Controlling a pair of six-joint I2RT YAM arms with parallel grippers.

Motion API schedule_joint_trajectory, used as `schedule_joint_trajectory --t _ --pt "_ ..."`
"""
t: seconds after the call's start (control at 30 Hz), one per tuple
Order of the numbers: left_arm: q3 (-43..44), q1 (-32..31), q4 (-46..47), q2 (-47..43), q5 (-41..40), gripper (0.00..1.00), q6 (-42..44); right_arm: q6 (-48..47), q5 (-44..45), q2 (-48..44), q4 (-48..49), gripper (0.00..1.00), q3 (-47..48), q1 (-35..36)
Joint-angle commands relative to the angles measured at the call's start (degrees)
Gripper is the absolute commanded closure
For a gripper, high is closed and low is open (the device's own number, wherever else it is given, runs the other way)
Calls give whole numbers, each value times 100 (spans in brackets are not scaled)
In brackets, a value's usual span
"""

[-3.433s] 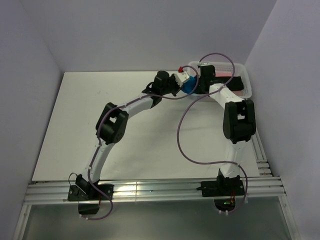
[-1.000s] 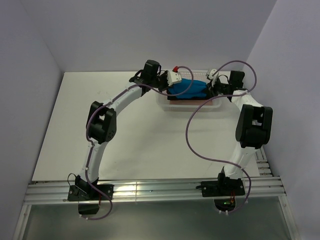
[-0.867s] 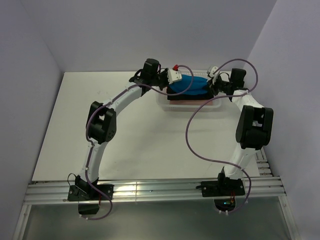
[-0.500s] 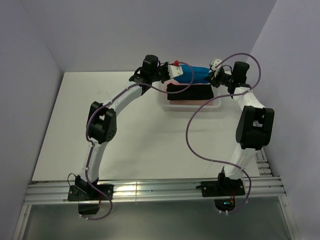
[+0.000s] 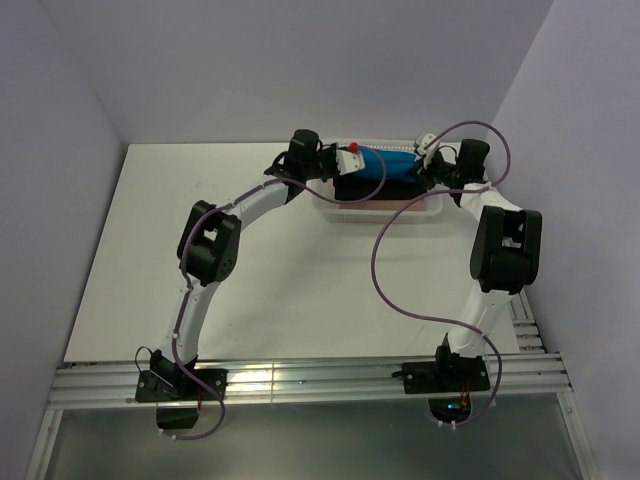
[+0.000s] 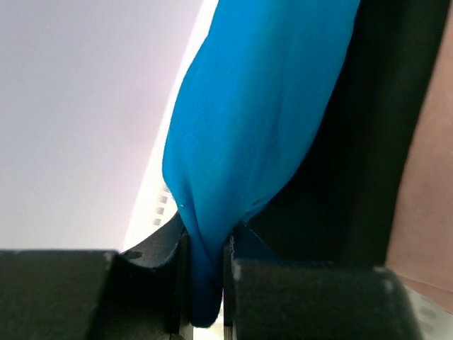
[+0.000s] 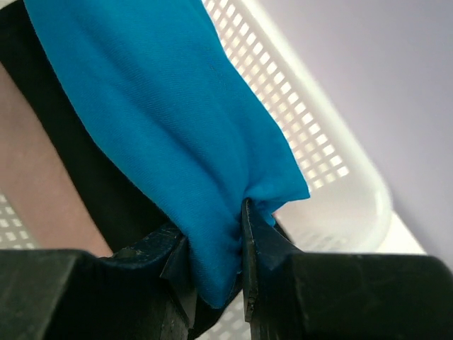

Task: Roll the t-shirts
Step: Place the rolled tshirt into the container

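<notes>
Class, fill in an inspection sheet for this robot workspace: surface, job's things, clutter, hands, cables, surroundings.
Surface: white table; white mesh basket at its far side.
Job's things: blue t-shirt stretched between both hands over the basket; black t-shirt and pink t-shirt inside it.
Clutter: nothing seen.
Hands: left hand and right hand each shut on one end of the blue t-shirt.
Cables: purple cable loops from the right arm over the table.
Surroundings: pale walls; metal rails at near edge.

Plain bright blue t-shirt [image 5: 388,163], solid black t-shirt [image 5: 375,188] and a dusty pink t-shirt [image 7: 28,184], white basket [image 7: 318,142] with a grid of tiny square holes, matte white desk [image 5: 280,290], purple cables [image 5: 373,262] over white-and-black arms [image 5: 252,205].
</notes>
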Motion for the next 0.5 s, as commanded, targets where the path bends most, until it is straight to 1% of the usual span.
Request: schedule_joint_trajectory --t 0.0,0.13,0.23,0.47 --pt "-203 384 232 -323 -545 100 131 -93 970 -154 367 100 -258 -389" --pt "-922 331 267 -640 -440 100 210 -269 1023 -286 193 100 -469 -389" --pt "-1248 287 180 -851 -308 100 210 -366 1049 -338 25 100 -557 -389" --pt "-1417 270 -137 -965 -123 100 192 -427 1181 -523 -45 100 -777 -397"
